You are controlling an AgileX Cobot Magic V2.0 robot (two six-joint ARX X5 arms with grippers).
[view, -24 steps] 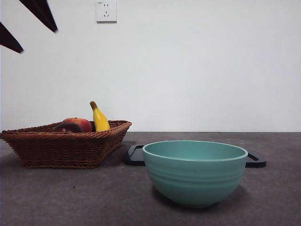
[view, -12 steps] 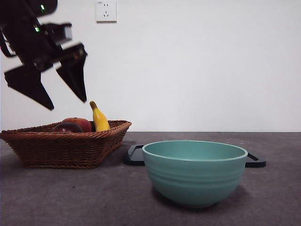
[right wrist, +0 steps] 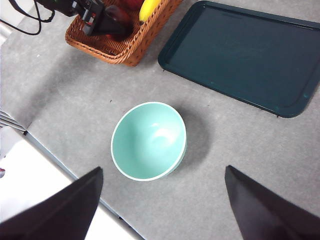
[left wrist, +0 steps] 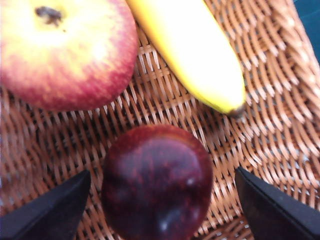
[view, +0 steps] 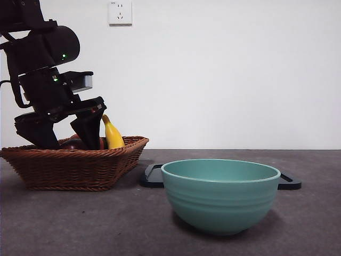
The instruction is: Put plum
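Plum (left wrist: 157,182), peach (left wrist: 65,50), banana (left wrist: 192,50) in basket (view: 74,168); bowl (view: 221,194) before tray (right wrist: 245,55)

Maroon plum (left wrist: 157,182), yellow banana (left wrist: 190,50), brown woven basket (view: 74,168), teal bowl (view: 220,194).

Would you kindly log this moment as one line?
left gripper: open, straddling plum in basket | right gripper: open, above bowl

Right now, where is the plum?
The plum lies in the wicker basket at the front view's left, between the open left gripper jaws, beside the red-orange fruit and banana.
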